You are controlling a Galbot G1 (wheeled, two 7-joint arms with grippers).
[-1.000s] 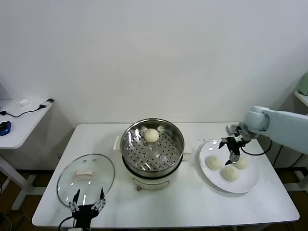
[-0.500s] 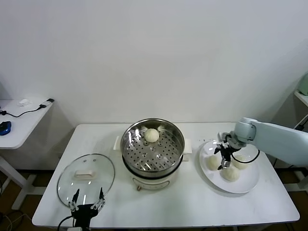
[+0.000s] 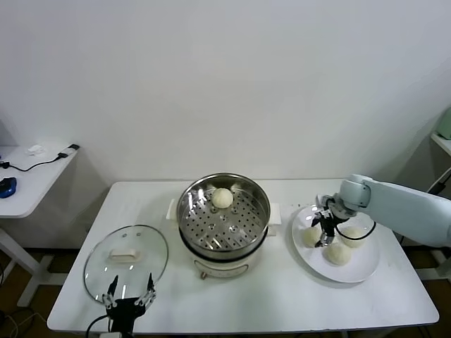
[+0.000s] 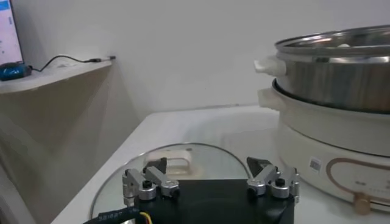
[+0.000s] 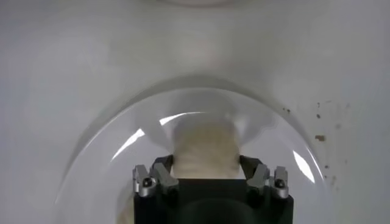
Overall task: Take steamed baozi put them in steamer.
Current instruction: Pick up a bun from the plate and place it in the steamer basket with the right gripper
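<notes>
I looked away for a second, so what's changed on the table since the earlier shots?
The right gripper came down toward the steamer side of the plate, fingers now around the leftmost baozi. Unchanged: left gripper, glass lid, steamer with one bun.

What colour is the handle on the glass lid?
Cream-white. The handle on the glass lid shows best in the head view.

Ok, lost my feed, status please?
Right gripper down on a cream-white bun on the white plate, fingers either side. Left gripper open, parked by glass lid. One bun in steel steamer. Nothing blocking.
</notes>
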